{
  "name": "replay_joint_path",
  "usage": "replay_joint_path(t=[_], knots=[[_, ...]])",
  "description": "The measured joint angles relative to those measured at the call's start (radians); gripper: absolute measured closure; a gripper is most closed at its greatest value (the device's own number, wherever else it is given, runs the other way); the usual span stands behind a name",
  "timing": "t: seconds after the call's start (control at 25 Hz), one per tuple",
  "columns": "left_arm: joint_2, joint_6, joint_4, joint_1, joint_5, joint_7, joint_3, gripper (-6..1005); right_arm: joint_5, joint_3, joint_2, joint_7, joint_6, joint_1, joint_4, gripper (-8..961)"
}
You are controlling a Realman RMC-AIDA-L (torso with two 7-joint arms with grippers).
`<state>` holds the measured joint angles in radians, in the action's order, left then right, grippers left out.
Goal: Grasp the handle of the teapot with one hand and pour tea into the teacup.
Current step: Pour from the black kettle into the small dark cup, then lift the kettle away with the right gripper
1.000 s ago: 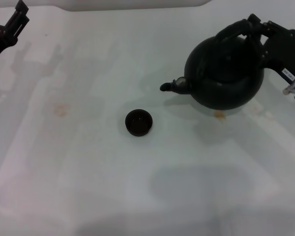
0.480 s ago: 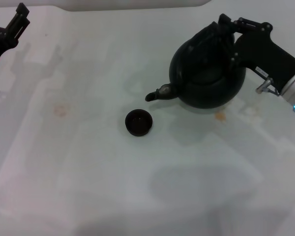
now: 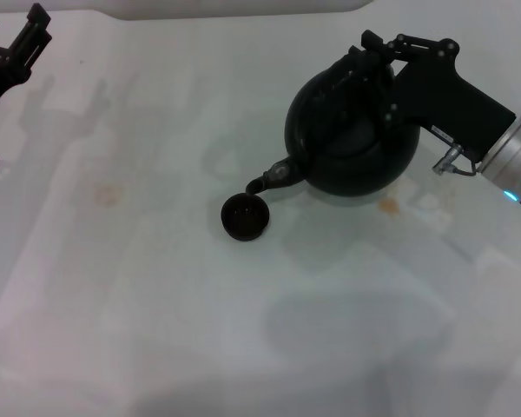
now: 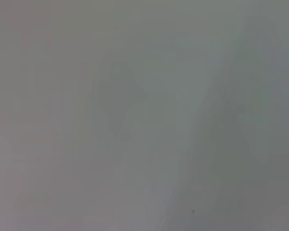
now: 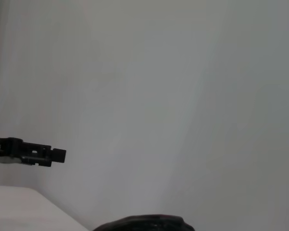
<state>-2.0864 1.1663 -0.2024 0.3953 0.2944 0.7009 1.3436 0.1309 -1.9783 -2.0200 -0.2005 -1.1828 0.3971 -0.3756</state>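
The large black teapot [image 3: 352,139] hangs above the white table, tilted with its spout [image 3: 267,180] down, just over the rim of the small dark teacup [image 3: 245,216]. My right gripper [image 3: 373,65] is shut on the arched black handle [image 3: 347,74] at the pot's top, its arm coming in from the right. A dark curved edge of the teapot [image 5: 144,224] shows in the right wrist view. My left gripper [image 3: 17,48] is parked at the far left corner; the other arm's gripper [image 5: 31,151] shows far off in the right wrist view.
The white table [image 3: 156,304] has faint brownish stains [image 3: 108,195] at the left and one [image 3: 387,205] under the teapot. A white raised edge [image 3: 243,7] runs along the back. The left wrist view shows only plain grey surface.
The right arm has carried the teapot left and toward the cup and tilted it, so the spout has dropped from beside the cup to just over its rim. The left arm has not moved.
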Motion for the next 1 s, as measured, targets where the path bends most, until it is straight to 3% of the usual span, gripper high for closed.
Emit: replay_joint_path(t=[1.0], knots=[[-0.001,0.003,0.014,0.003,0.000,0.000,0.000,123,-0.006,-0.008,-0.003,0.262,0.004,-0.002,-0.024,818]])
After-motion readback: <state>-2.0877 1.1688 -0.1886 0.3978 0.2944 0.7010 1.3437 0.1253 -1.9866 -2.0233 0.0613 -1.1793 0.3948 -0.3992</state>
